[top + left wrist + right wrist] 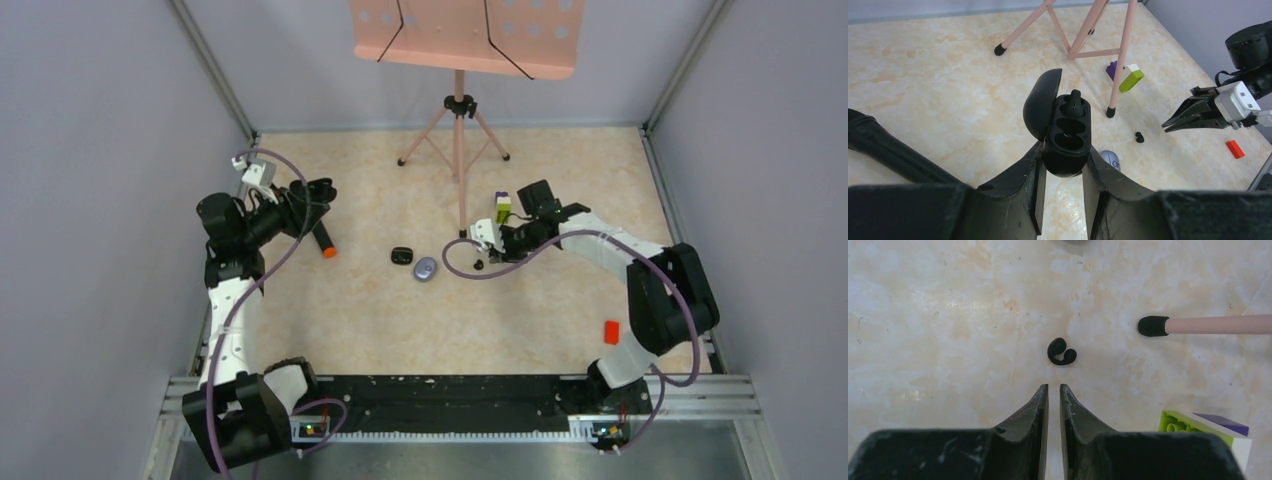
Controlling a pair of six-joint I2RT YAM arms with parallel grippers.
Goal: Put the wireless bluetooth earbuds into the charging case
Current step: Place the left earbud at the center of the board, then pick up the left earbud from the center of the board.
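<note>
Where the loose earbud [479,265] lies: table [350,300], just beside my right gripper [493,256].
Charging case [1066,132]: open, clamped in my left gripper [1064,150]; seated earbud [1074,102] above, lower well free.
Right-hand jaws: nearly closed, nothing held; I'd widen them, then straddle the loose earbud [1062,352].

The top view looks steeply down from high behind both arm bases, far enough off to take in the whole table [380,330]. The left wrist view looks low and slanting past the left gripper [1065,150] across to the right gripper [1165,125], while the right wrist view looks almost straight down from close above. All three share the black earbud [1061,352] just ahead of the right fingertips and the green-and-purple block [1205,427] beside them.
</note>
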